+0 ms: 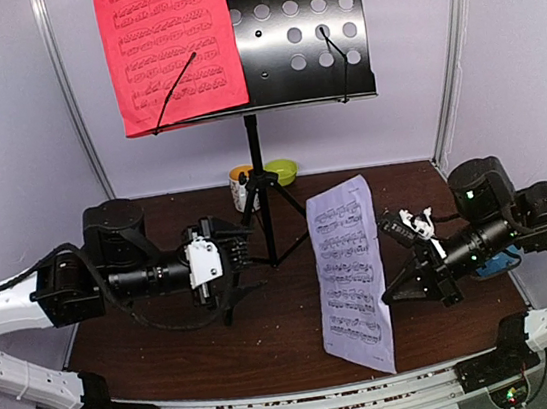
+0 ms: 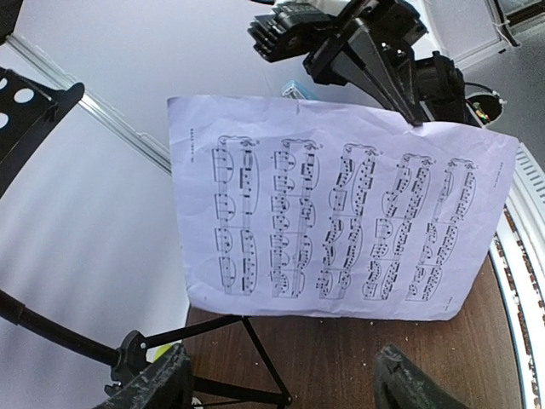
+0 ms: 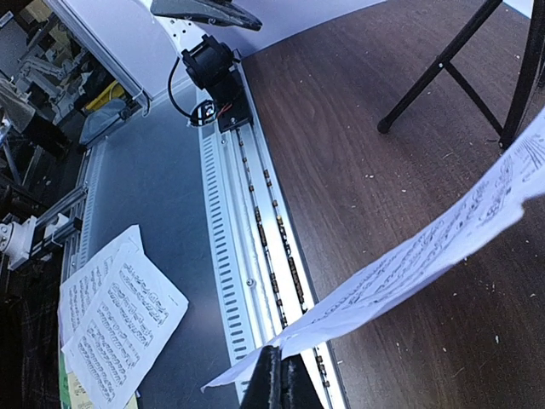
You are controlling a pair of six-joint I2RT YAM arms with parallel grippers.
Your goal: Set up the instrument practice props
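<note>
Pinching the lilac sheet-music page (image 1: 350, 273) by its right edge in the closed right gripper (image 1: 388, 297), upright over the table's near right. Hovering wide-jawed with the left gripper (image 1: 243, 254) beside the music stand pole (image 1: 257, 166). Likely risking a slip, a crease, or a snag on the desk lip from so thin a hold. Finding open room only on the bare right half of the perforated desk (image 1: 301, 29), far and high, beside the red page (image 1: 172, 46).

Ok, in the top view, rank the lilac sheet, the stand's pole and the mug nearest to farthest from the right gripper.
From the right gripper:
1. Lilac sheet, pinched in its jaws.
2. Stand's pole, mid-table, leftward.
3. Mug, by the back wall.
</note>
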